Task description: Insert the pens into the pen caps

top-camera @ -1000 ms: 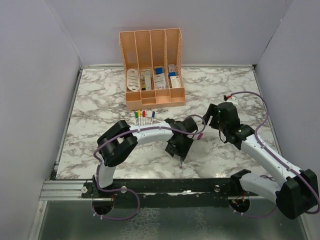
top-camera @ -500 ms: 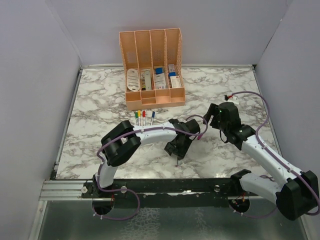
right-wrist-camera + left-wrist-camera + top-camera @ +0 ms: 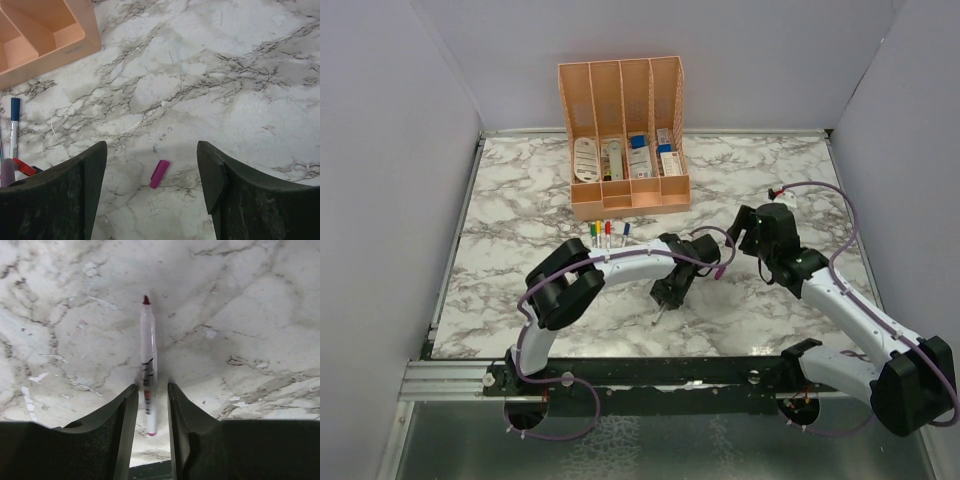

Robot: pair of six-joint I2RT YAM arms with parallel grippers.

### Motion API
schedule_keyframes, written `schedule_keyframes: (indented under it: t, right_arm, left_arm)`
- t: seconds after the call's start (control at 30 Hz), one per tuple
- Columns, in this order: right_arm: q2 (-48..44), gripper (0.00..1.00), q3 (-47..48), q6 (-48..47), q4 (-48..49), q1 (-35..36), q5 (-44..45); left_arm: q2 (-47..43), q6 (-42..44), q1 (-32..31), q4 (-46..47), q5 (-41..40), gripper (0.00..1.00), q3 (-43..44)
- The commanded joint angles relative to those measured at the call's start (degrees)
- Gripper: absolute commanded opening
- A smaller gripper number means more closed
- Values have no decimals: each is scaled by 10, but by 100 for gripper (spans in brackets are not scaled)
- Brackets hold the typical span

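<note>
Four pens (image 3: 608, 232), one lone pen (image 3: 148, 365), one cap (image 3: 159, 174)

Bright, even, diffuse light from above. Shadows soft and faint on grey-veined white marble tabletop (image 3: 510, 210). Wrist views sharp mid-frame; bottom foreground dark, low detail. Overhead view slightly soft.

Lab cell: white walls (image 3: 380, 200), marble table (image 3: 520, 200)

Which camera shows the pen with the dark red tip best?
The left wrist view: the pen lies whole between the left gripper's fingers. The top view shows only a sliver under that gripper; the right wrist view misses it.
</note>
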Motion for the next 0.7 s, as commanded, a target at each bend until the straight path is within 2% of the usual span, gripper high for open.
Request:
schedule_keyframes:
  t: [0.0, 0.67]
  right_arm:
    - [8, 71, 7, -6, 26, 1, -24]
    - [35, 69, 20, 5, 30, 1, -18]
  left_arm:
    - [91, 45, 36, -3, -139, 32, -63]
    - [68, 75, 53, 18, -89, 33, -118]
